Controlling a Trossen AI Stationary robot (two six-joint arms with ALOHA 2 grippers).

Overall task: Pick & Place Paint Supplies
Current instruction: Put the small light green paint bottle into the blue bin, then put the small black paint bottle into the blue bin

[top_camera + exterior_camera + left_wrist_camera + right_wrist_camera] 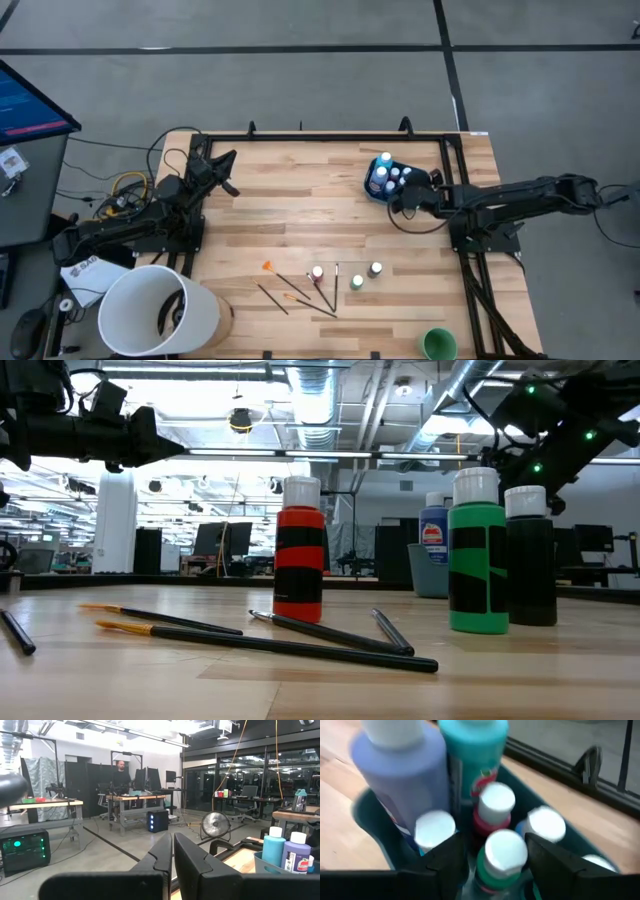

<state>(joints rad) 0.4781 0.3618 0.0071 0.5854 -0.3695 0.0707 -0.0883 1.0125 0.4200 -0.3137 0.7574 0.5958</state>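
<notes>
The teal tub (372,186) stands on the far right part of the table and holds two taller bottles, one lilac-blue (405,765) and one teal (475,750), among several small white-capped ones. My right gripper (400,196) hovers open over the tub. In the right wrist view its fingers stand on either side of a green bottle's white cap (506,851). Three small bottles stand upright near the front edge: red (300,555), green (477,560) and dark (530,565). Several thin brushes (300,290) lie flat beside them. My left gripper (230,170) waits shut, raised at the far left.
A big white bucket (160,310) sits at the near left corner, and a small green cup (438,345) at the near right edge. Bare wood lies between the tub and the loose bottles. Cables and a stand flank the table's left side; a person stands far off in the room.
</notes>
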